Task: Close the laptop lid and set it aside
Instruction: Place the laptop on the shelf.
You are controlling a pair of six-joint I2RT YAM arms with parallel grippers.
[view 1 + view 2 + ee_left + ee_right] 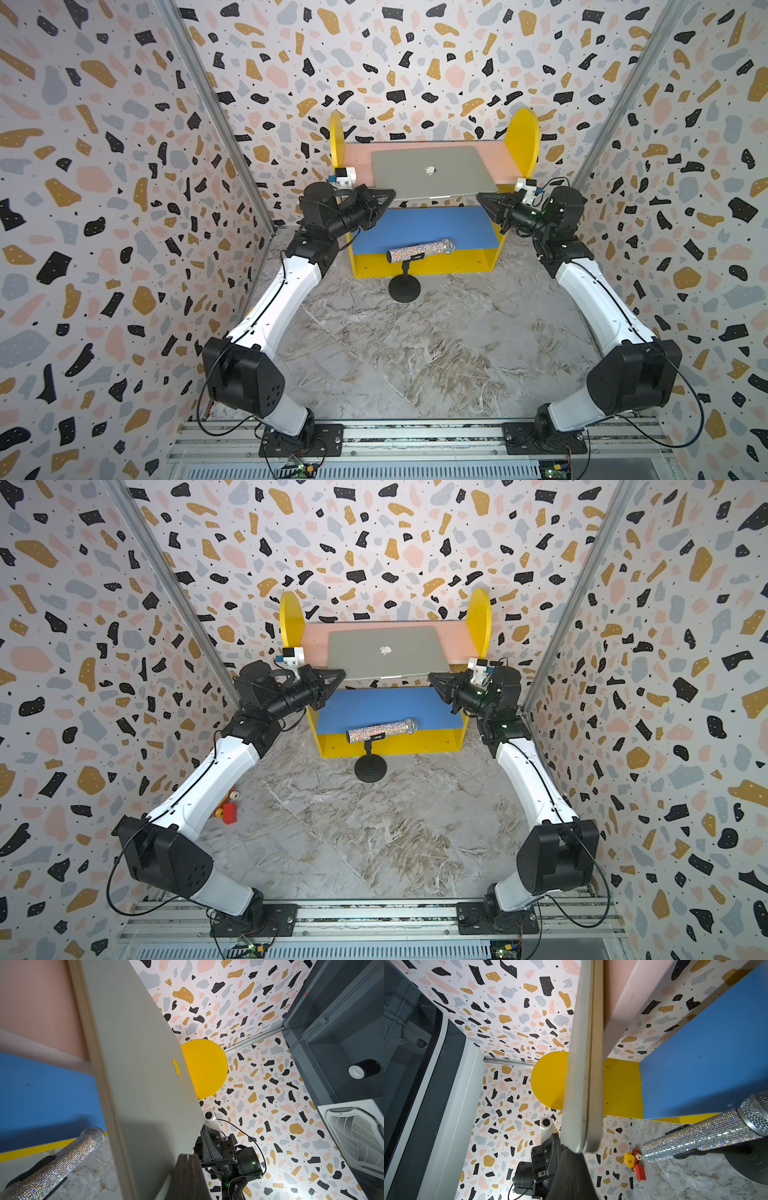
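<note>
Laptop (432, 172) (closed), left hand (390, 193), right hand (479, 195), each pinched together, seemingly touching corners

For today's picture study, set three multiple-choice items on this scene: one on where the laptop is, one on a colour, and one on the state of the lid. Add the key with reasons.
1. Where is the laptop?
A) on the pink top shelf
B) on the lower shelf
C) on the marble tabletop

2. What colour is the lower shelf?
A) green
B) blue
C) red

3. How is the laptop lid?
A) upright, screen showing
B) half open
C) shut flat

Key:
1 A: it lies across the pink board, with its front edge overhanging.
2 B: the board is plainly blue in both top views.
3 C: only its silver back faces up, and the right wrist view shows the two halves lying together.
</note>
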